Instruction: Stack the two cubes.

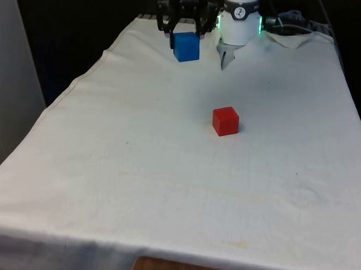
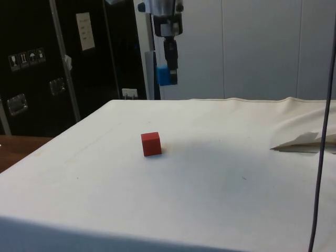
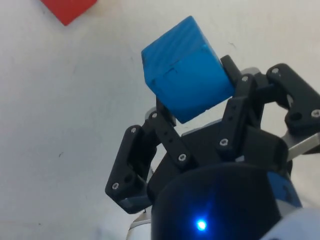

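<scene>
My gripper (image 1: 186, 35) is shut on a blue cube (image 1: 186, 46) and holds it high above the table at the far end. In the side view the blue cube (image 2: 166, 75) hangs well above the cloth in the gripper (image 2: 169, 67). The wrist view has the blue cube (image 3: 186, 70) pinched between the black fingers (image 3: 237, 107) of the gripper (image 3: 192, 107). A red cube (image 1: 225, 120) rests on the white cloth near the table's middle, nearer the camera than the gripper and towards the front view's right. The red cube (image 2: 151, 144) sits alone, and a corner of the red cube (image 3: 67, 9) shows below the gripper.
The white cloth (image 1: 167, 170) covers the whole table. It is bunched into folds (image 2: 307, 140) near the robot's base. Dark cabinets (image 2: 42, 63) stand beyond the table's edge in the side view.
</scene>
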Available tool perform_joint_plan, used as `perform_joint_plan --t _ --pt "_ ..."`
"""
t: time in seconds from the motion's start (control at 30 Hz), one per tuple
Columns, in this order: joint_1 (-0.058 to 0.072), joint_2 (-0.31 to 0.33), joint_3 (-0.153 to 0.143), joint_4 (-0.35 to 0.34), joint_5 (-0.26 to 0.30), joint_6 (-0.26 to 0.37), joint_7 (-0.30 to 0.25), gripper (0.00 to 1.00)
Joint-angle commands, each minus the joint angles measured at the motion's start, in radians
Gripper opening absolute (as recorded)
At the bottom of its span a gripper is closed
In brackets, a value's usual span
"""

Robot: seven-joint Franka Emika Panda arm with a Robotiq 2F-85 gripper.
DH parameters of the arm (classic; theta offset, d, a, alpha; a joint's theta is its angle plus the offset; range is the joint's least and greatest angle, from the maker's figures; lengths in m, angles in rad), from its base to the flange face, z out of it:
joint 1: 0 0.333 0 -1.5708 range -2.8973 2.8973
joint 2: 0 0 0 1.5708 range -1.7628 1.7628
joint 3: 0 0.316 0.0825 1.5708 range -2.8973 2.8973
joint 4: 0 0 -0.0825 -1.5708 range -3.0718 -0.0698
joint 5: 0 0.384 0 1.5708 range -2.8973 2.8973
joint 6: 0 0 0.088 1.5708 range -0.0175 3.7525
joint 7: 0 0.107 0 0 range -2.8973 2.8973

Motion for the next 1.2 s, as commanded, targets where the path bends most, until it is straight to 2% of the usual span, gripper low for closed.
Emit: perform_joint_plan --t 0.0,0.1,0.13,0.17,0.4,0.43,0.47,0.63,0.67,0.73,0.97,1.17 --pt "0.005 0.005 0.009 0.013 0.009 -0.015 0.007 0.06" --pt "0.005 0.008 0.024 0.024 0.009 -0.019 0.018 0.06" --pt "0.001 0.002 0.021 0.014 0.002 -0.007 0.014 0.06" --pt "0.006 0.009 0.029 0.028 0.010 -0.020 0.023 0.06" --pt "0.006 0.029 0.072 0.053 0.026 -0.017 0.049 0.06" --pt "0.002 0.024 0.070 0.045 0.016 -0.008 0.047 0.06" --pt "0.006 0.033 0.077 0.057 0.029 -0.017 0.051 0.06" --pt "0.005 0.066 0.108 0.085 0.055 -0.009 0.059 0.06" --pt "0.002 0.058 0.107 0.078 0.047 -0.007 0.057 0.06" --pt "0.005 0.079 0.115 0.094 0.061 -0.005 0.059 0.06" --pt "0.002 0.123 0.132 0.120 0.071 0.005 0.059 0.06" --pt "0.003 0.165 0.147 0.127 0.091 0.042 0.056 0.06"
